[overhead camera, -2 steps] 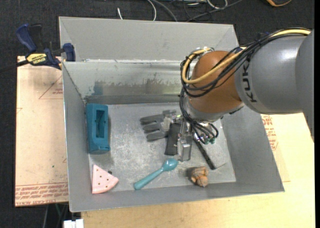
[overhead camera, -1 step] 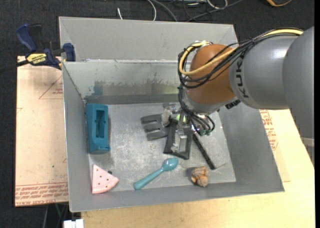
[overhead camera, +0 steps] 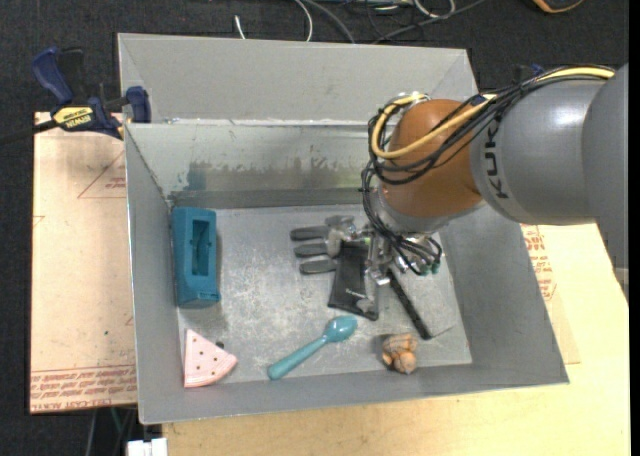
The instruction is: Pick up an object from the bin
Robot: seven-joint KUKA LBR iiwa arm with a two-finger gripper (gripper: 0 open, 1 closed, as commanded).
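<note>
My gripper (overhead camera: 377, 262) hangs low over the middle of the bin, right of centre, under the arm's orange cover. Directly beneath and beside it lies a black flat oblong thing (overhead camera: 349, 289), tilted slightly. Whether the gripper touches it I cannot tell. Just to the left, three dark grey prongs (overhead camera: 318, 250) of a tool-like thing point left. A thin black rod (overhead camera: 411, 316) runs diagonally down to the right from under the gripper. A teal plastic spoon (overhead camera: 312, 347) lies in front, bowl toward the gripper.
A blue rectangular block (overhead camera: 195, 255) lies along the left wall. A pink wedge like a watermelon slice (overhead camera: 205, 361) sits in the front left corner. A small brown lumpy thing (overhead camera: 399, 353) rests near the front right. The arm covers the bin's right part.
</note>
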